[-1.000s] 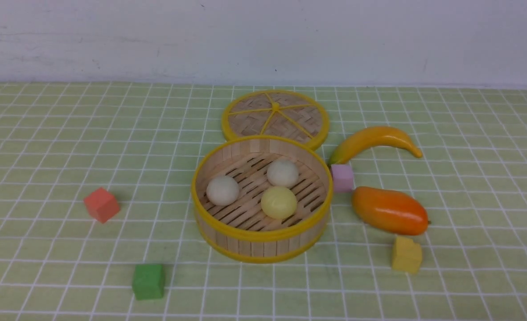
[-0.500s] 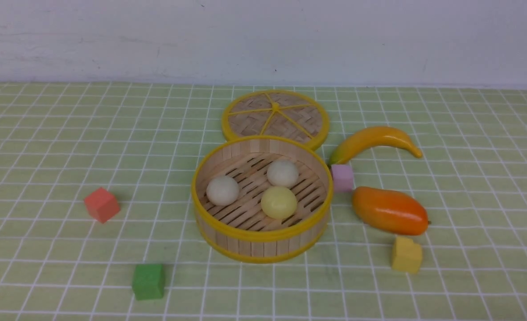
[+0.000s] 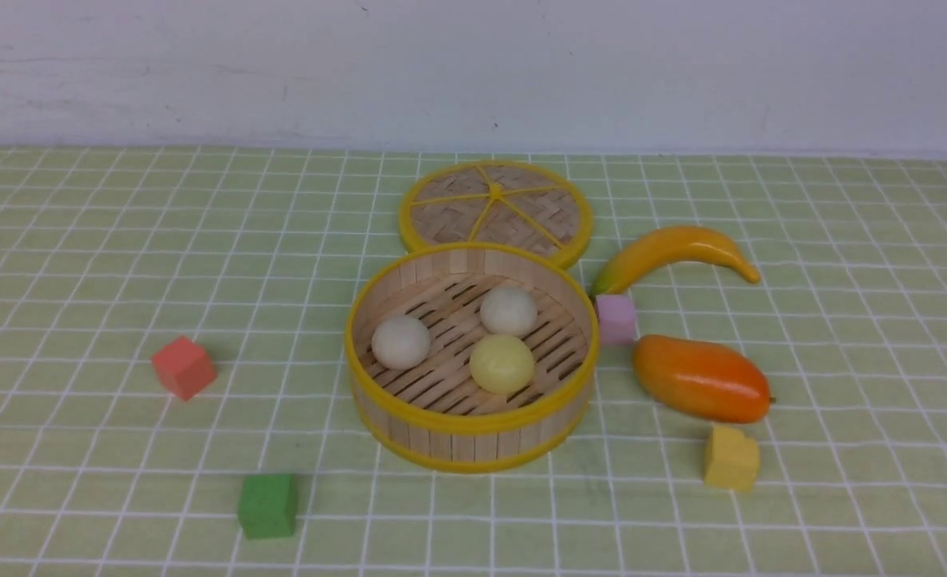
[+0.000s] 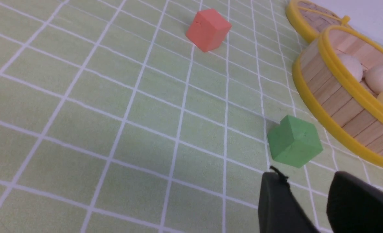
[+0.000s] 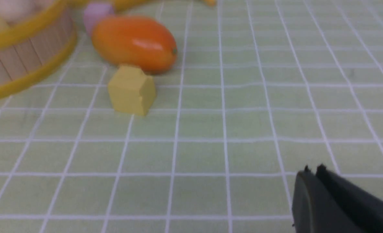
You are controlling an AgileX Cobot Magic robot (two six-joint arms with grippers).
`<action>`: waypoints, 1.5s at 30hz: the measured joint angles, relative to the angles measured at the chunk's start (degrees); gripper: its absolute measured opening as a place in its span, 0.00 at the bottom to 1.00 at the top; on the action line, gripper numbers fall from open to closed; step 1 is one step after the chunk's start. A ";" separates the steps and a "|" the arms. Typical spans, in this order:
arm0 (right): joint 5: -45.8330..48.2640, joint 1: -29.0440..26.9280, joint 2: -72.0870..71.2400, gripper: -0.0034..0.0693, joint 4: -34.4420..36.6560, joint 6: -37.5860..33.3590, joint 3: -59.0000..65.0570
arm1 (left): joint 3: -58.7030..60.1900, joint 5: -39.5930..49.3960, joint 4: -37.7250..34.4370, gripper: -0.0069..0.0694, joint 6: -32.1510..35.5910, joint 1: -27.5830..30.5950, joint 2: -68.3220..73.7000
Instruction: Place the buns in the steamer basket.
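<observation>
Buns [image 3: 502, 362] sit all three inside the steamer basket [image 3: 473, 445] at mid-table. Left gripper [image 4: 308, 194] hovers low near the green cube [image 4: 294, 141], jaws apart and empty. Right gripper [image 5: 313, 171] hovers low, right of the yellow cube [image 5: 132, 90], jaws pressed together, empty.

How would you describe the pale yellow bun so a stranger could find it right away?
Find the round bamboo steamer basket with yellow rims mid-table. Three smooth dome buns sit on its slatted floor. The pale yellow bun lies nearest the camera; the two off-white buns lie behind.
</observation>
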 joint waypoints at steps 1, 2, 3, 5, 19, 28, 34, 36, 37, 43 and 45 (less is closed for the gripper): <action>-0.28 -0.05 0.01 0.06 -0.45 1.29 0.00 | 0.00 -0.06 0.00 0.40 0.00 0.00 0.00; -0.33 -0.05 0.01 0.07 -0.52 1.54 0.08 | 0.00 -0.06 0.00 0.40 0.00 0.00 0.00; -0.80 -0.05 0.01 0.07 -1.65 3.31 0.11 | 0.00 0.00 0.00 0.40 0.00 0.00 0.00; -1.21 -0.05 0.01 0.07 -3.90 6.20 0.18 | 0.04 0.00 0.00 0.40 0.00 0.00 0.00; -1.47 -0.05 0.01 0.08 -16.48 23.47 0.25 | 0.04 0.00 0.00 0.40 0.00 0.00 0.00; -1.49 -0.05 0.01 0.09 -16.71 23.83 0.25 | 0.04 0.00 0.00 0.40 0.00 0.00 0.00; -1.56 -0.05 0.01 0.10 -16.89 23.83 0.25 | 0.04 0.00 0.00 0.40 0.00 0.00 0.00; -1.61 -0.05 0.01 0.10 -16.89 23.83 0.25 | 0.04 0.00 0.00 0.40 0.00 0.00 0.00; -1.61 -0.05 0.01 0.10 -16.89 23.83 0.25 | 0.04 0.00 0.00 0.40 0.00 0.00 0.00; -1.61 -0.05 0.01 0.12 -16.89 23.87 0.25 | 0.04 0.00 0.00 0.40 0.00 -0.07 0.00; -1.61 -0.05 0.01 0.12 -16.89 23.87 0.25 | 0.04 0.00 0.00 0.40 0.00 -0.07 0.00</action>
